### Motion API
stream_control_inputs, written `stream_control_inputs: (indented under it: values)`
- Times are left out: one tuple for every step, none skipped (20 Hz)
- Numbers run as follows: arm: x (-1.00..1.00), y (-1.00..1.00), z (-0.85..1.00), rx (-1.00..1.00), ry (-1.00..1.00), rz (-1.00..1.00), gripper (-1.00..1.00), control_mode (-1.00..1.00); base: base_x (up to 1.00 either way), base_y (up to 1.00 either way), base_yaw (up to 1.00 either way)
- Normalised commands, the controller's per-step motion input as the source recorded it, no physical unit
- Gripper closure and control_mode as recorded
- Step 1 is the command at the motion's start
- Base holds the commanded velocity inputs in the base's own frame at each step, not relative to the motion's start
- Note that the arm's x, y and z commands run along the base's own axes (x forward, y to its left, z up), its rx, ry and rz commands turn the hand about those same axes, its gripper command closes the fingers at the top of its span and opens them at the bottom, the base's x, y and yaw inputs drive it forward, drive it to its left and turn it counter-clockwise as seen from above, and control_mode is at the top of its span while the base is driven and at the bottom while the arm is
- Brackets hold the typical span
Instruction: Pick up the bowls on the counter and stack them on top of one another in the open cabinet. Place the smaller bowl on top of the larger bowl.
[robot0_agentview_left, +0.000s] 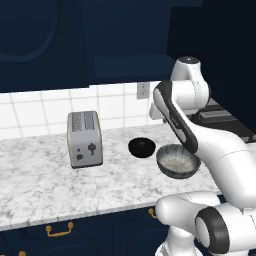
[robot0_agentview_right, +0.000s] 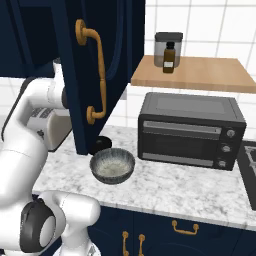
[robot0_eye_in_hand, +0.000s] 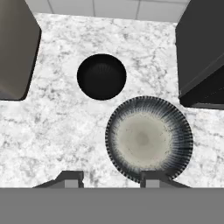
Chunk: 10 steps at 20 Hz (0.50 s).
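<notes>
While the long marble surface (robot0_agentview_left: 45, 175) carries everything, the white arm (robot0_agentview_left: 220, 150) bends down over its near right part, in front of the black toaster oven (robot0_agentview_right: 190, 131) that stands at the right by the tiled wall. Above, the navy door of the open cabinet (robot0_agentview_right: 85, 70) with its brass handle hangs forward, and a wooden shelf (robot0_agentview_right: 195, 74) beside it holds a jar and a small brown bottle. A silver toaster (robot0_agentview_left: 84, 138) stands well to the left on the surface. The larger bowl (robot0_eye_in_hand: 148, 139), ribbed and dark grey with a pale speckled inside, stands on the surface near its front edge. The smaller bowl (robot0_eye_in_hand: 101, 76), glossy black, rests upright on the marble just beside it, toward the wall, apart from it. The tool (robot0_eye_in_hand: 109, 178) has its jaws partly apart, one fingertip overlapping the larger bowl's near rim; whether it grips that rim cannot be told for sure
</notes>
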Motion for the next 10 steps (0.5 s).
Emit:
stream_control_inputs:
  values:
    - [0.0,0.0,-0.04,0.0,0.0,0.0,-1.0,-1.0,0.0,0.0,0.0]
    - [0.09,0.0,-0.18,0.0,0.06,0.0,-1.0,-1.0,0.0,0.0,0.0]
    - [0.08,0.0,-0.27,0.0,0.0,0.0,-1.0,-1.0,0.0,0.0,0.0]
    - [0.17,0.0,-0.21,0.0,0.0,0.0,-1.0,-1.0,0.0,0.0,0.0]
    - [0.27,0.0,-0.29,-0.03,0.0,0.0,-1.0,-1.0,0.0,0.0,0.0]
    - [0.28,0.09,-0.48,-0.08,0.0,0.0,-1.0,-1.0,0.0,0.0,0.0]
    - [0.24,0.47,-0.69,-0.19,-0.01,0.0,-1.0,-1.0,0.0,0.0,0.0]
    - [0.25,0.45,-0.83,-0.2,0.0,0.0,-1.0,-1.0,0.0,0.0,0.0]
    - [0.26,0.57,-1.0,-0.23,0.0,0.02,-1.0,-1.0,0.0,0.0,0.0]
    - [0.36,0.69,-1.0,-0.33,0.0,0.04,-1.0,-1.0,0.0,0.0,0.0]
